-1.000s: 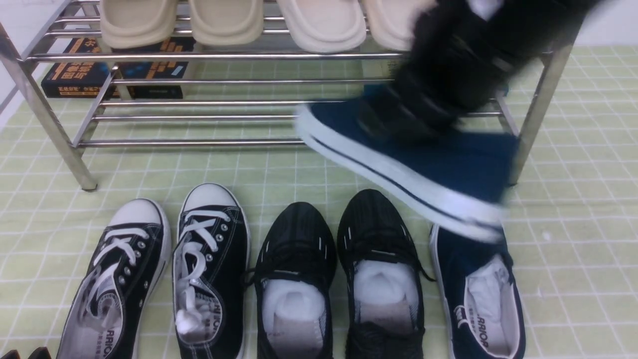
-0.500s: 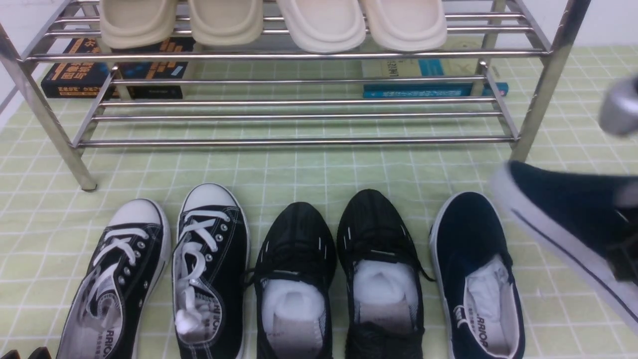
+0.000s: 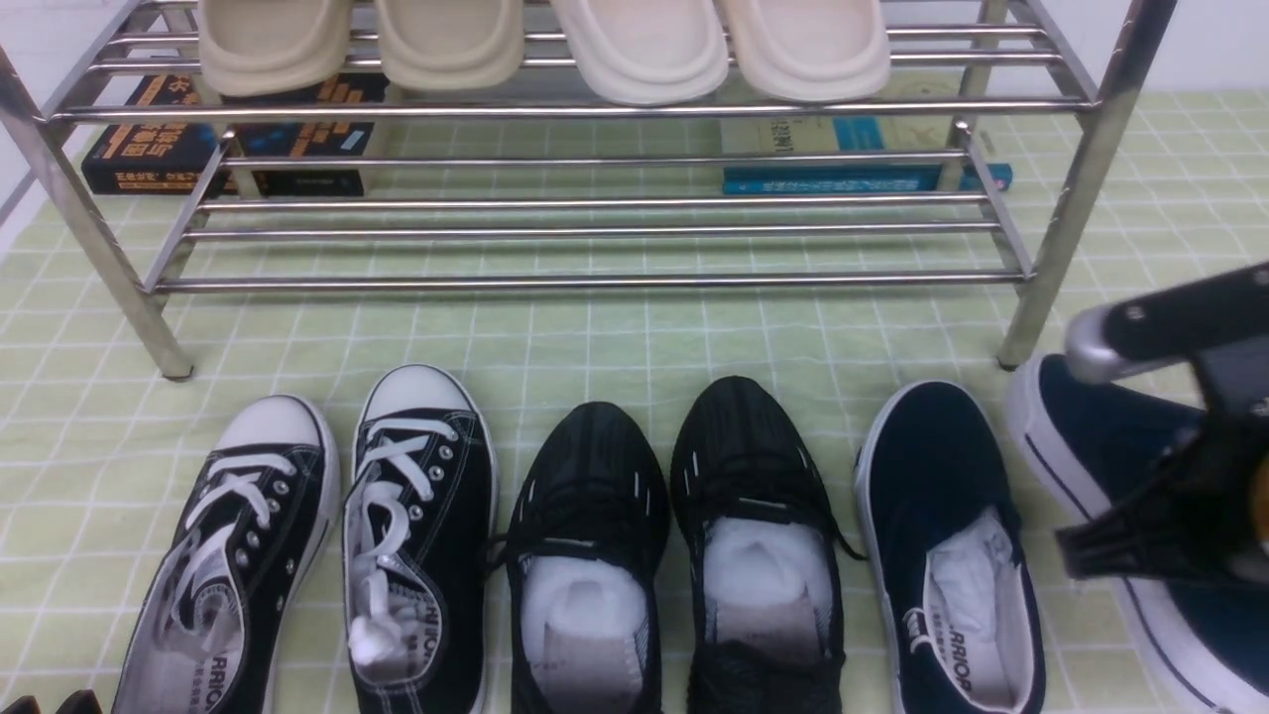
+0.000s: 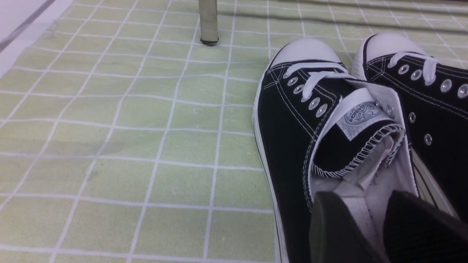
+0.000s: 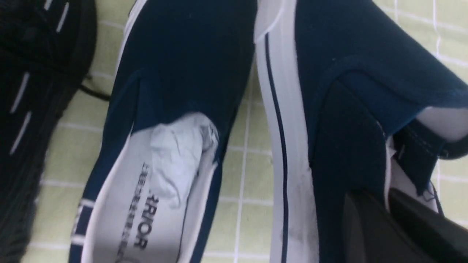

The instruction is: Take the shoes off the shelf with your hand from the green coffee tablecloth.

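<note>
my right gripper [image 5: 387, 206] clamps the navy slip-on [image 3: 1095, 441] by its collar, near right, beside its mate [image 3: 937, 466] on the green tablecloth [image 3: 595, 337]

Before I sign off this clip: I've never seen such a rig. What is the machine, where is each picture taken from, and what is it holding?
This is a robot with two arms, each ending in a two-finger gripper. The wide picture looks forward from between the arms; the other two come from wrist cameras. On the green checked cloth stands a metal shelf bearing pale slippers. Before it lie black lace-up sneakers, black mesh trainers and one navy slip-on. The right gripper is shut on the second navy slip-on, held tilted by its collar. The left gripper is open and empty, over a lace-up sneaker.
</note>
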`<state>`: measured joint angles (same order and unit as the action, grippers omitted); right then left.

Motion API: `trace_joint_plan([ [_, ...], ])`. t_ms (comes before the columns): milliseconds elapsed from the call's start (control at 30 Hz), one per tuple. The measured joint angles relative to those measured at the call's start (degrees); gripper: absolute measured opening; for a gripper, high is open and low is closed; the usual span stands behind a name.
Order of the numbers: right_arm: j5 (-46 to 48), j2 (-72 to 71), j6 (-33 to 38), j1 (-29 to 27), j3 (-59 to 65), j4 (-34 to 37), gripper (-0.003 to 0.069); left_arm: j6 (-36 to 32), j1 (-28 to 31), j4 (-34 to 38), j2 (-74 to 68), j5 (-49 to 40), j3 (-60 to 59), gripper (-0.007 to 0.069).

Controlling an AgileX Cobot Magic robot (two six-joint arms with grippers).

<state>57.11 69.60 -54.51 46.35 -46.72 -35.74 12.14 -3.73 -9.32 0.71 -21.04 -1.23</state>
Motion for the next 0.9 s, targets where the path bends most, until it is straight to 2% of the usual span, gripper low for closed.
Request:
trace_joint_plan([
  [233,0.3,4.9,-3.4,0.0,0.0,-3.6,0.0037,0.0,0.0,0.0,0.0,0.0,0.0,0.0242],
  [900,0.8,12.3,-8.0,0.0,0.0,-4.3,0.0039,0.0,0.0,0.0,0.0,0.0,0.0,0.0242],
])
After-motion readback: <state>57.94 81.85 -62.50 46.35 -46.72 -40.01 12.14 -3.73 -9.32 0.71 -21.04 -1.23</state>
